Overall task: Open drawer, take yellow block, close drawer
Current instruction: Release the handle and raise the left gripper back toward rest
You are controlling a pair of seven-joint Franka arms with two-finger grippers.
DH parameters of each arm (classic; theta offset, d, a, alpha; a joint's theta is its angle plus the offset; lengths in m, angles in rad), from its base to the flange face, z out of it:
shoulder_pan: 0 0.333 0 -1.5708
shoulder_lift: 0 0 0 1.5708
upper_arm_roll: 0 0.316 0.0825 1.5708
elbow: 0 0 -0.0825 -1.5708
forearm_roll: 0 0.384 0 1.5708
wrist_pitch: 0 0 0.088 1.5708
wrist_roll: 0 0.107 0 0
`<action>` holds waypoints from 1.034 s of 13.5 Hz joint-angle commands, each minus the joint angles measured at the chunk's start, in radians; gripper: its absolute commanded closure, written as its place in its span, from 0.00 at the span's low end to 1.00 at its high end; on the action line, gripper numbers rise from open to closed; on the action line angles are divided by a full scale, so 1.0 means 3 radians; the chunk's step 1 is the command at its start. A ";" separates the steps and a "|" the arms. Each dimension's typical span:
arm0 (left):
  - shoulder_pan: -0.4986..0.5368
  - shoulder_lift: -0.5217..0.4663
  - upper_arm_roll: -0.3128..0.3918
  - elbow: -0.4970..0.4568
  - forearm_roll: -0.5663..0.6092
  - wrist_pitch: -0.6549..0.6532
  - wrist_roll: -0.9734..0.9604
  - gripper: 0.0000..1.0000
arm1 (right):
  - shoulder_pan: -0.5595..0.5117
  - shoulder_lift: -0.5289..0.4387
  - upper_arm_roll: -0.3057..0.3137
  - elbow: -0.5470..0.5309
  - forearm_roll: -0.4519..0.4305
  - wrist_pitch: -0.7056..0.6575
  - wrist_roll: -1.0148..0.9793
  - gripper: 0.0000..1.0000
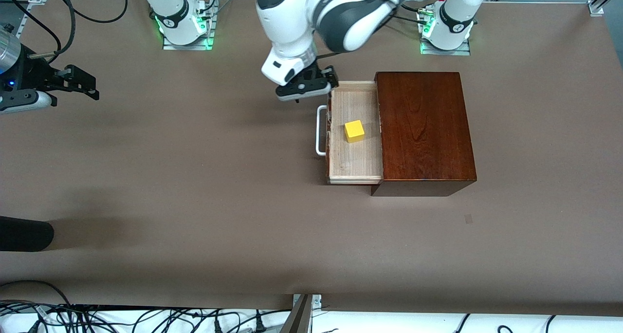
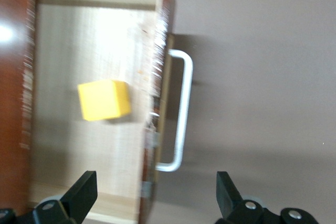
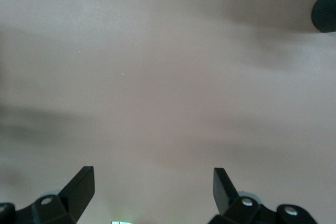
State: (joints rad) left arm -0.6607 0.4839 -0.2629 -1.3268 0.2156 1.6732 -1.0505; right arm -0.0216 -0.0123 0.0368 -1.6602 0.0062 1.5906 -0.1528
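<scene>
The drawer (image 1: 354, 162) stands pulled out of its dark-brown box, white loop handle toward the right arm's end; the yellow block (image 1: 354, 131) sits inside.

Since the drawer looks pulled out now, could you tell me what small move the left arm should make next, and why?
Probably shift the open left gripper over the small bright yellow block and lower it. The pale light-wood drawer stands open, the block lies free inside, and the gripper hangs above the drawer's corner by the white loop handle. The right gripper waits, open.
</scene>
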 commanded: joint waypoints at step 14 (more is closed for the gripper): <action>0.2131 -0.1664 0.0369 -0.0936 -0.0790 -0.0654 0.2958 0.00 | 0.0291 0.0184 0.0378 0.0293 0.0332 0.0016 0.1290 0.00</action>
State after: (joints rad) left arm -0.0319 0.0373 -0.2029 -1.5365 0.0229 1.4653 -0.2553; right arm 0.0413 0.0113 0.1290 -1.6177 0.1069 1.6033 0.1271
